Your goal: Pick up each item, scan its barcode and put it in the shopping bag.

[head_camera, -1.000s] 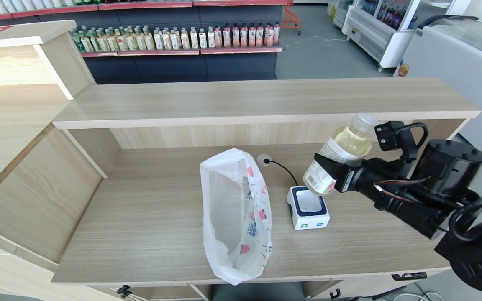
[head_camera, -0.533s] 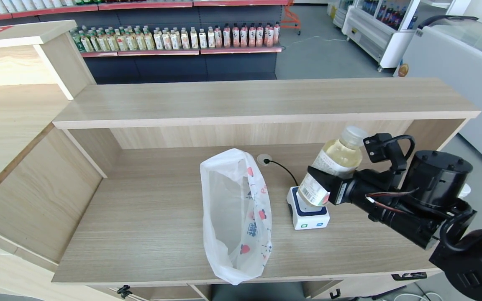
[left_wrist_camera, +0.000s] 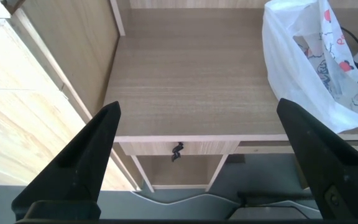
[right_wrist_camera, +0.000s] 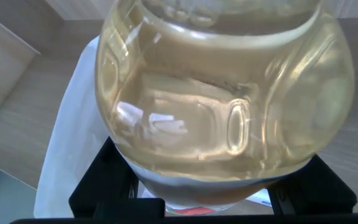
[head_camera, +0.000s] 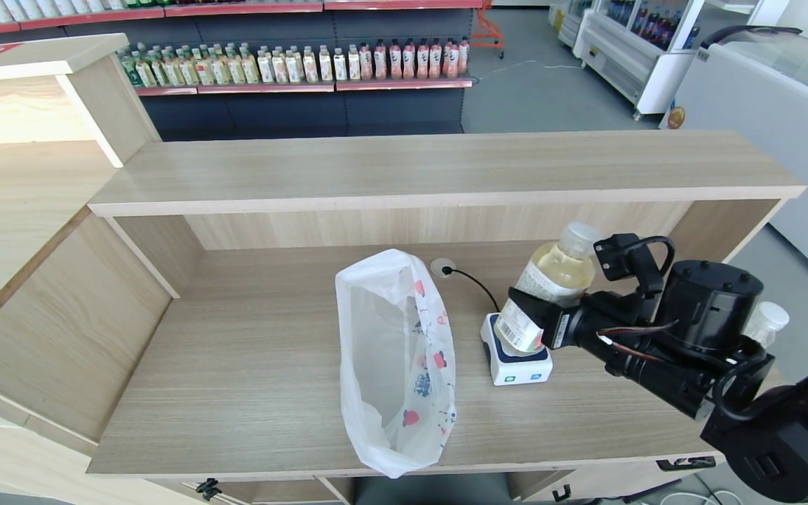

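Head view: right jaws hold bottle [head_camera: 555, 275] over scanner [head_camera: 520, 370].

Here's the pale wood table [head_camera: 250, 365], with a raised ledge [head_camera: 446, 165] running along its far side. A round cable hole [head_camera: 442, 267] sits in the top, a black cable [head_camera: 477, 284] snaking out of it. Behind stands a store shelf [head_camera: 404, 84] lined with drink bottles [head_camera: 292, 66] (yellowish to the left, pinkish to the right), and across the grey floor [head_camera: 537, 98], off to the right, a white chest freezer [head_camera: 748, 105] stands near another white cooler [head_camera: 656, 77].
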You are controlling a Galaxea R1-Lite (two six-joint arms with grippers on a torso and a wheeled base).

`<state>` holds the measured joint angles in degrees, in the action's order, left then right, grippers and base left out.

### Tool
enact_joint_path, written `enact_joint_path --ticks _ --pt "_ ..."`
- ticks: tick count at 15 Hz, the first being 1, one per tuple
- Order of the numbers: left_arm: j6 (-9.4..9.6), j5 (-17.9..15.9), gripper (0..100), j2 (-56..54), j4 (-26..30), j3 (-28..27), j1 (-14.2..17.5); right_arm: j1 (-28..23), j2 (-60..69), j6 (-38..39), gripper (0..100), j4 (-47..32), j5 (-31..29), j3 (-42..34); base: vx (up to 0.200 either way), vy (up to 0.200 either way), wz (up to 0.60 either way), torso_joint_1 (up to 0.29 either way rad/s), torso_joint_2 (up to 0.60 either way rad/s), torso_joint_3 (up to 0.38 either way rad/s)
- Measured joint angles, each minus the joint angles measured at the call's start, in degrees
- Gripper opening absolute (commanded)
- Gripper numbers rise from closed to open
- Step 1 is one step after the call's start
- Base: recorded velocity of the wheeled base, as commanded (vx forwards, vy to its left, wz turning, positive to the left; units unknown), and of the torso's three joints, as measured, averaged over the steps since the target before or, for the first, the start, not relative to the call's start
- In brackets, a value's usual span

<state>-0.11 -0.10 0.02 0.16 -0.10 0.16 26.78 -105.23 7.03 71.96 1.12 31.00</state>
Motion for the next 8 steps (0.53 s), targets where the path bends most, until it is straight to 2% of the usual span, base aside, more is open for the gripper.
enact_joint_path --ticks 4,8 --pt "-0.07 0.0 100 0.0 0.0 0.0 0.1 0.7 -3.1 0.0 0 1.1 0.1 2.4 0.0 0.2 0.0 -0.001 0.0 0.001" --pt "0.01 0.0 100 0.0 0.0 0.0 0.0 1.7 -7.1 0.1 0 0.9 0.2 4.7 0.0 0.0 0.0 0.0 0.0 0.0"
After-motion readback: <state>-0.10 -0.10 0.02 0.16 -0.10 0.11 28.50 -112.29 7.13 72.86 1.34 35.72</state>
